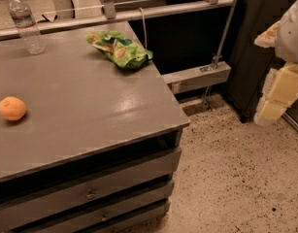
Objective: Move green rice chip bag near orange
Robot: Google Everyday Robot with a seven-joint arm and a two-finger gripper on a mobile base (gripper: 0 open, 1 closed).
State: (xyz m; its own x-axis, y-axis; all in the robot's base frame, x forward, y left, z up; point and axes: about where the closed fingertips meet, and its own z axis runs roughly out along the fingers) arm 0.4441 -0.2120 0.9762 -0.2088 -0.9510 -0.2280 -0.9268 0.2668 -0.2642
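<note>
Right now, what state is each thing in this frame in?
green rice chip bag: lying crumpled at the far right of the cabinet top, untouched.
orange: resting near the left edge, well apart from the bag.
water bottle: upright, capped, at the far left.
drawers: shut.
gripper: off to the right of the cabinet, over the floor, touching nothing.

We have a single view, set high and off to the right of the grey table (90, 130), looking down across its front corner from a middling distance. The tabletop fills the left and the speckled floor (236, 178) the lower right. The gripper (278, 93) hangs close to us at the right edge, beyond the table.
</note>
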